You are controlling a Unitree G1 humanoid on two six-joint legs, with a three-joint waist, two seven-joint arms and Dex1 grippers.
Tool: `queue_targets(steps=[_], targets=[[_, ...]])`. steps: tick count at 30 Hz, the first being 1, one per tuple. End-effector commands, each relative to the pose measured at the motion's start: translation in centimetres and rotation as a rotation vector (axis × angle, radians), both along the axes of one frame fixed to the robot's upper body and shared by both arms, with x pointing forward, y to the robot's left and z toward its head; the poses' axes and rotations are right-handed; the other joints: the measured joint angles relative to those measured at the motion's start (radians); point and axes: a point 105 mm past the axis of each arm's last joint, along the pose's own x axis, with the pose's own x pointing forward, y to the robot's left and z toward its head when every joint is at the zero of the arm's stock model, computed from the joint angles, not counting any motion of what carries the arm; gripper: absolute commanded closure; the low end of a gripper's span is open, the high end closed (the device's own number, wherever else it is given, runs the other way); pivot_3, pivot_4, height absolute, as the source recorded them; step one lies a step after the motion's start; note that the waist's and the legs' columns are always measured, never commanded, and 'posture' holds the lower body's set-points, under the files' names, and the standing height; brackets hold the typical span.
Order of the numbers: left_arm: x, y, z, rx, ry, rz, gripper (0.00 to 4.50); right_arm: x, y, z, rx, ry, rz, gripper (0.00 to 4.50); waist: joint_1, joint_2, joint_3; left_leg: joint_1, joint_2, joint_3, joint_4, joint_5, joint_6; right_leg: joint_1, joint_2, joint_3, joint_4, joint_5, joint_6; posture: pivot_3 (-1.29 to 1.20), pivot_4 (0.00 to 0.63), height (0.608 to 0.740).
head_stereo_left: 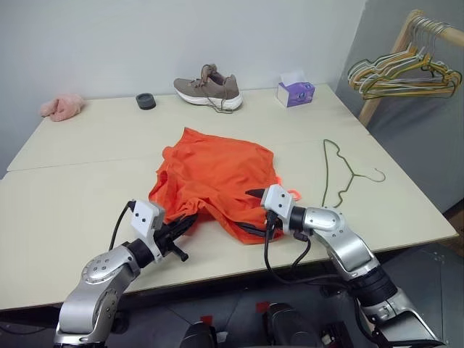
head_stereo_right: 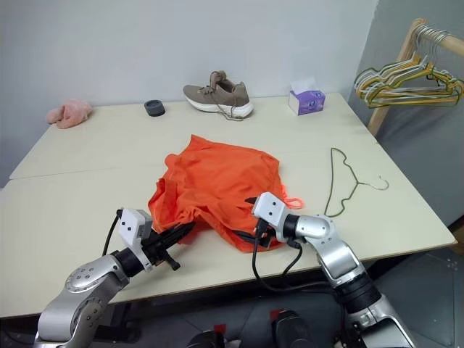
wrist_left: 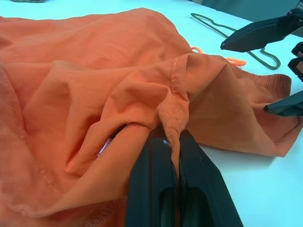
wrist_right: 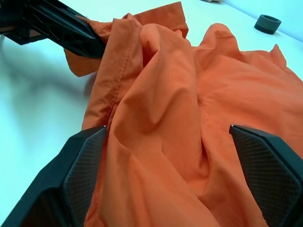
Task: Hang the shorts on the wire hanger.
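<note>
The bright orange shorts (head_stereo_left: 217, 170) lie crumpled in the middle of the table. My left gripper (wrist_left: 175, 137) is shut on a seam fold at their near-left edge. My right gripper (wrist_right: 166, 128) is open at the shorts' near-right edge, its two fingers wide apart with loose fabric bulging between them, one finger above the cloth and one low by the table. The two grippers face each other across the front of the shorts. The thin wire hanger (head_stereo_left: 337, 174) lies flat on the table to the right of the shorts, hook toward the right edge.
Along the back of the table (head_stereo_left: 87, 188) stand a grey shoe (head_stereo_left: 209, 88), a purple tissue box (head_stereo_left: 295, 93), a black ring (head_stereo_left: 146, 101) and a pink fluffy cloth (head_stereo_left: 61, 106). Coloured hangers (head_stereo_left: 402, 72) hang bunched on a wooden rack at the right.
</note>
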Motion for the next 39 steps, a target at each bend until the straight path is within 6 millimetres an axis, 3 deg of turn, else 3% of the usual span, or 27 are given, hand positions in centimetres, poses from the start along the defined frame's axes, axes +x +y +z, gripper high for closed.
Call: queue_targets(steps=[1, 25, 39], targets=[[0.0, -0.5, 1.0, 0.01, -0.042, -0.017, 4.11, -0.5, 0.4, 1.1, 0.011, -0.05, 0.028, 0.05, 0.0, 0.0, 0.0, 0.0, 0.0, 0.0, 0.0, 0.0, 0.0, 0.0, 0.0, 0.0, 0.0, 0.0, 0.0, -0.17, 0.064, 0.74], [-1.1, -0.4, -0.1, 0.041, 0.002, -0.033, 4.11, -1.0, 0.7, 1.5, 0.031, -0.032, 0.071, 0.05, 0.002, 0.0, 0.0, 0.0, 0.0, 0.0, 0.0, 0.0, 0.0, 0.0, 0.0, 0.0, 0.0, -0.002, -0.003, -0.16, 0.078, 0.74], [-0.4, -0.8, 0.2, 0.037, -0.013, -0.033, 4.11, -0.9, 0.2, 1.2, 0.021, -0.026, 0.06, 0.05, 0.002, 0.0, 0.0, 0.0, 0.0, 0.0, 0.0, 0.0, 0.0, 0.0, 0.0, 0.0, -0.001, -0.002, -0.004, -0.16, 0.072, 0.74]])
